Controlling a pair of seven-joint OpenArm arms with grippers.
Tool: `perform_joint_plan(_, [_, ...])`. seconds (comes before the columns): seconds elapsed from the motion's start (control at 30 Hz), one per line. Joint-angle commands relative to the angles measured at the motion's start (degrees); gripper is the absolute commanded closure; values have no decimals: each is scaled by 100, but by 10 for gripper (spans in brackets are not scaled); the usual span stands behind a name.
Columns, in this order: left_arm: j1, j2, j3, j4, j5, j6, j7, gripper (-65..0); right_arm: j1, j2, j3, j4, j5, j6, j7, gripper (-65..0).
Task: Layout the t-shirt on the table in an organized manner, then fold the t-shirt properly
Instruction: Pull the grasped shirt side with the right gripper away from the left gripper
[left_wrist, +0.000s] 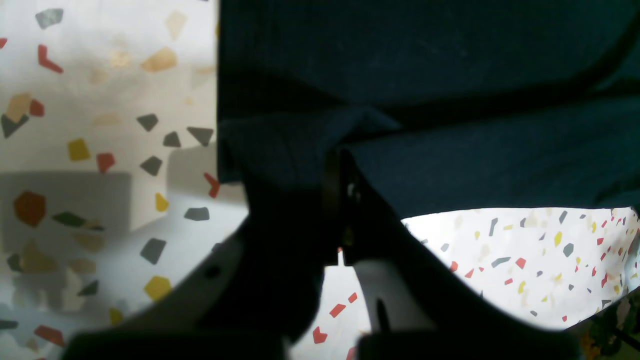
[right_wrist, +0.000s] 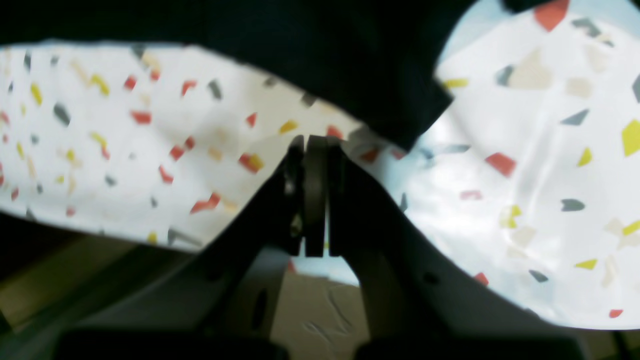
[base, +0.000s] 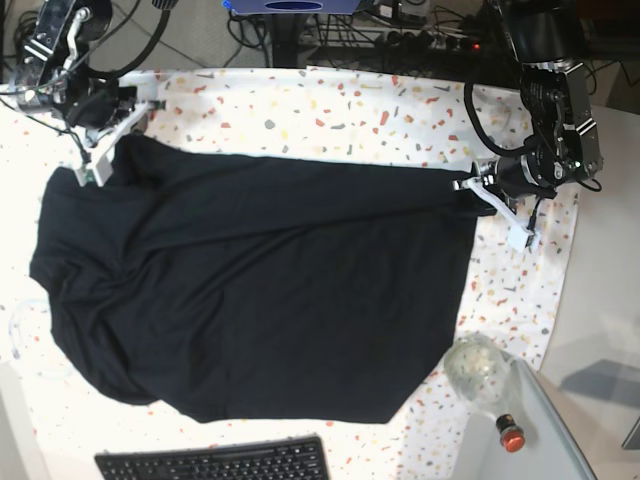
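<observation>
The black t-shirt (base: 260, 280) lies spread over most of the speckled table (base: 330, 110), with wrinkles toward the base view's left. My left gripper (base: 478, 190) is at the shirt's right corner; in the left wrist view it (left_wrist: 342, 155) is shut on a pinch of the shirt (left_wrist: 450, 75), with the table (left_wrist: 100, 100) beside it. My right gripper (base: 95, 165) is at the shirt's upper left corner. In the right wrist view it (right_wrist: 315, 142) is shut, and the shirt's edge (right_wrist: 300, 30) lies just beyond its tips over the table (right_wrist: 525, 175), apparently not between them.
A black keyboard (base: 215, 462) lies at the front edge. A clear glass bottle (base: 478, 365) with a red cap (base: 510, 437) lies by the shirt's lower right corner. A plain grey side surface (base: 600, 330) runs along the right. Cables lie behind the table.
</observation>
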Motion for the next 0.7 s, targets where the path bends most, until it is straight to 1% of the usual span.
perform_joint_plan(0.0, [-65, -77, -19, 94, -71, -19, -66, 0, 16, -24, -39, 183, 70, 155, -38, 0])
perform_joint_plan(0.07, [-65, -77, -19, 94, -71, -19, -66, 0, -72, -51, -65, 403, 70, 278, -214, 0])
perform_joint_plan(0.17, [-65, -77, -19, 94, -71, -19, -66, 0, -186, -121, -162, 622, 53, 199, -275, 0])
perform_joint_plan(0.23, [-65, -77, -19, 94, -71, -19, -66, 0, -230, -121, -171, 640, 53, -91, -170, 0])
perform_joint_plan(0.3, [-65, -77, -19, 94, -71, -19, -66, 0, -318, -103, -179, 640, 44, -373, 191, 0])
perform_joint_plan(0.37, [-65, -77, -19, 94, -71, -19, -66, 0, -388, -103, -215, 640, 35, -531, 577, -5])
perform_joint_plan(0.43, [-65, -77, -19, 94, -71, -19, -66, 0, -423, -95, -223, 614, 35, -619, 982, -188])
perform_joint_plan(0.47, [-65, -77, -19, 94, -71, -19, -66, 0, -423, -95, -223, 605, 26, -645, 1149, -261])
perform_joint_plan(0.5, [-65, -77, -19, 94, -71, -19, -66, 0, -415, -86, -206, 587, 26, -654, 1307, -320])
perform_joint_plan(0.53, [-65, -77, -19, 94, -71, -19, -66, 0, -397, -86, -197, 517, 26, -654, 1448, -356])
perform_joint_plan(0.57, [-65, -86, -19, 94, -71, -19, -66, 0, -371, -59, -215, 429, 26, -654, 1544, -363])
perform_joint_plan(0.67, [-65, -121, -19, 94, -71, -19, -66, 0, -169, 187, -232, -11, 26, -654, 1659, -338])
